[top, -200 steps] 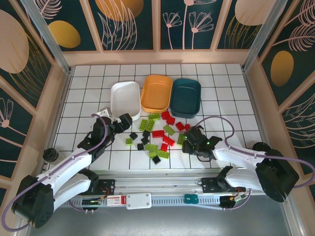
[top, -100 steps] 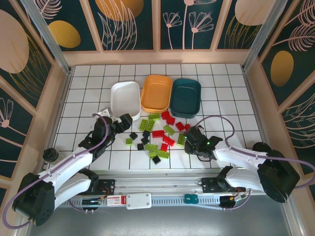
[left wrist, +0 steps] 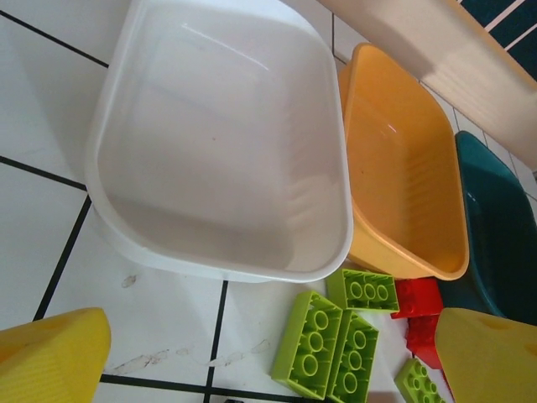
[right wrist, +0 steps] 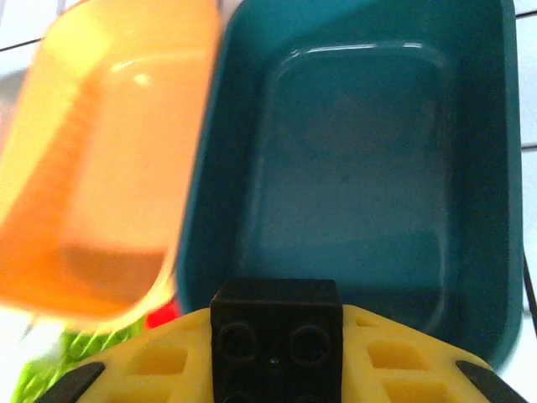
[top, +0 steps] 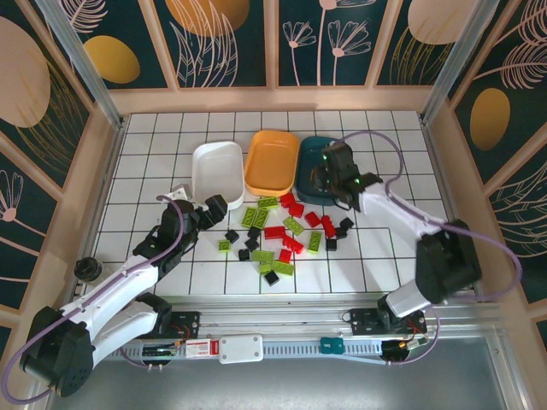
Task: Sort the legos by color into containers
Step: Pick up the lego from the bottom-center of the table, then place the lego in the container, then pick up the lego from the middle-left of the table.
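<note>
From above: reaching with the right gripper (top: 328,169) over the near-left part of the dark teal tray (top: 309,155), next to the orange tray (top: 272,161) and the white tray (top: 218,171). Cannot tell that jaw gap from here. Hovering the left gripper (top: 214,207) above the left edge of the scattered legos (top: 275,235) on the table (top: 154,145), just short of the white tray's near end. Seeing nothing yet inside any tray.

Left wrist: looking out between widely parted yellow fingers (left wrist: 50,357), holding nothing, toward the white tray (left wrist: 218,143), orange tray (left wrist: 403,193) and a strip of teal. Lime green bricks (left wrist: 327,348) and a red brick (left wrist: 417,298) just off the near rims.

Right wrist: clamping a black brick (right wrist: 275,336) between the closed-in fingers (right wrist: 151,365), studs toward the camera, poised at the near rim of the dark teal tray (right wrist: 352,168), bare floor ahead.

Judged step: delivering the first black piece to the teal tray, so very early in the sort. Next, probably: ease farther in past the rim, lower a little, then part the jaws. Otherwise risking a bounce off the rim and back onto the table.
</note>
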